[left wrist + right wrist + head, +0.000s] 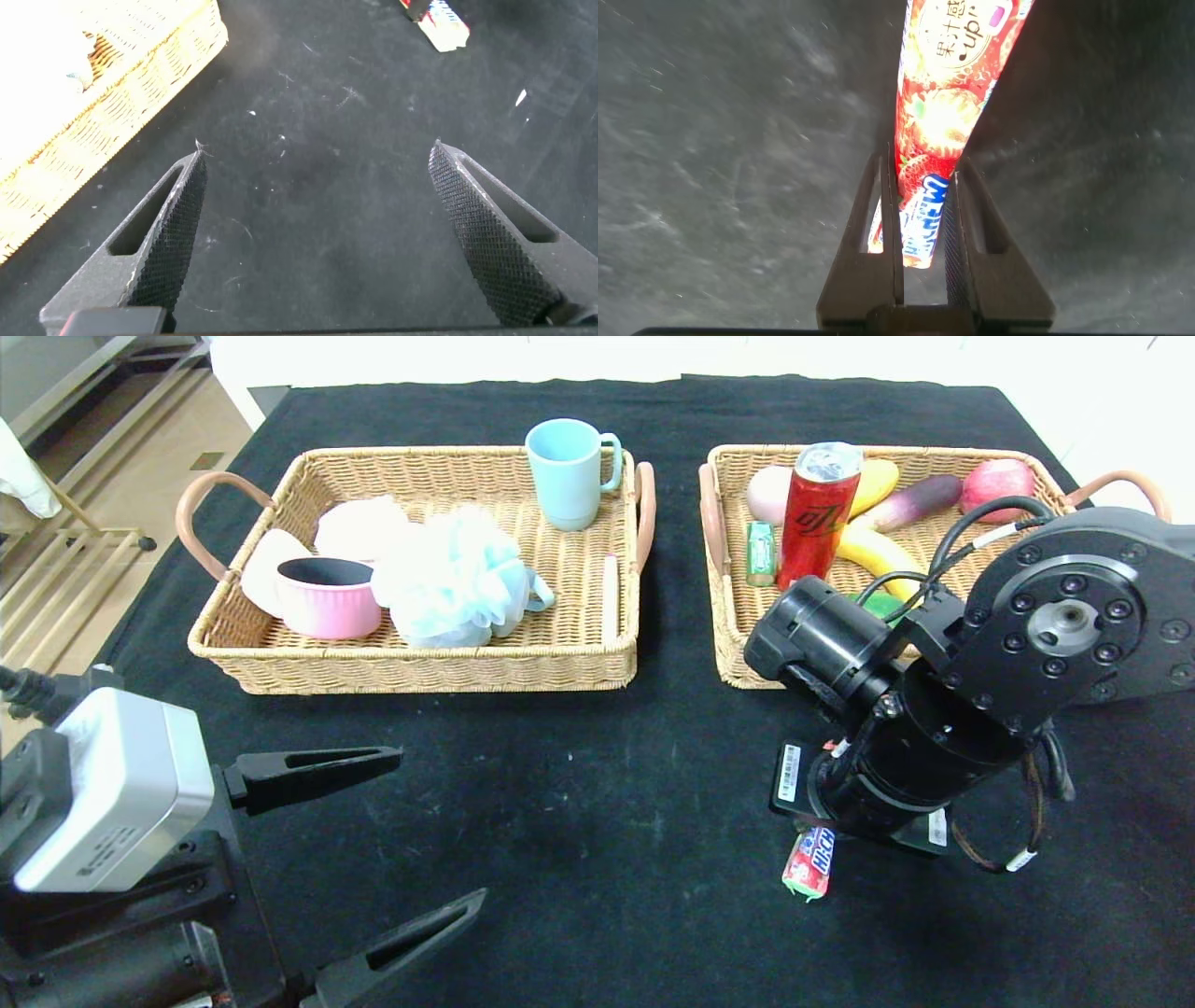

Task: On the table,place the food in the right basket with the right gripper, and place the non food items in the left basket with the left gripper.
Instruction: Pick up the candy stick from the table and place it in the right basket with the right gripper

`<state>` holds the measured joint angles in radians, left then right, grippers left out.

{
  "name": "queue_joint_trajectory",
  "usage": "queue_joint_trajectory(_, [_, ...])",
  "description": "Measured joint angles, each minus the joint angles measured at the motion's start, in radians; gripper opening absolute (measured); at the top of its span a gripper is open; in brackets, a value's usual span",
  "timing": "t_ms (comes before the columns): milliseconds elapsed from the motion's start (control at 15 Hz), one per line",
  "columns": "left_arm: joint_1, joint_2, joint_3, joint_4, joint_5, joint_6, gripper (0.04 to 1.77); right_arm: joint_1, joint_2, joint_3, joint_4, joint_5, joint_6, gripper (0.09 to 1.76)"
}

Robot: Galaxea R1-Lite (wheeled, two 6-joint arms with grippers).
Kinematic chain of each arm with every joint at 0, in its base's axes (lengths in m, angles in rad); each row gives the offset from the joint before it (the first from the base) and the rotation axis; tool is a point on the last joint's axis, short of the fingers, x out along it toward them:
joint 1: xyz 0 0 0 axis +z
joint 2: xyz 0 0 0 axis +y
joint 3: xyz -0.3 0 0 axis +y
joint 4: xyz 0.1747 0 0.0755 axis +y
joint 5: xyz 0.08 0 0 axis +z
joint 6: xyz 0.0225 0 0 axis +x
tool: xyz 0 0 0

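- Black cloth [579, 821] covers the table, the two wicker baskets set along its far side
- Nearest the robot, the left gripper [411, 840] is held well up over bare cloth with its fingers [173, 224] spread wide and nothing between them (idle, by the look of it)
- Just beyond, on the robot's right, the right gripper [924, 219] points down at the cloth, its jaws closed on the red candy stick pack [948, 103]
- That pack [808, 865] lies on or just above the cloth in front of the right basket [724, 616], its long axis running out ahead of the fingers, which pinch one end from either side
- Judged from this, the basket lies straight beyond the grip, so a lift and a carry away from the robot should serve
- Farther off, the right basket already holds a red can [819, 513], a banana [878, 555], an apple [997, 485] and other food
- Farthest left, the left basket [420, 667] holds a pink pot [329, 597], a blue bath pouf [453, 579] and a blue mug [568, 471]
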<state>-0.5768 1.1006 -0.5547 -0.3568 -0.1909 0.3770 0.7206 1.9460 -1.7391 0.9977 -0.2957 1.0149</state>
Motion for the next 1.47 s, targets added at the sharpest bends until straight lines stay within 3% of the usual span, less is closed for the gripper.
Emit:
queue_joint_trajectory(400, [-0.001,0.002,0.002,0.0,0.0,0.001,1.72,0.029,-0.049,-0.003,0.001,0.0,0.0,0.35])
queue_joint_trajectory(733, [-0.006,0.004,0.005,0.0,0.0,0.001,1.72,0.042,-0.098,0.008,0.013,-0.071,-0.026,0.35])
queue_joint_trajectory(1067, [-0.02,0.006,0.009,-0.001,0.0,0.001,1.72,0.025,-0.184,0.008,0.014,-0.078,-0.167,0.35])
queue_joint_trajectory(1467, [-0.022,0.009,0.009,0.0,0.0,0.001,1.72,-0.051,-0.257,0.017,0.014,-0.097,-0.328,0.35])
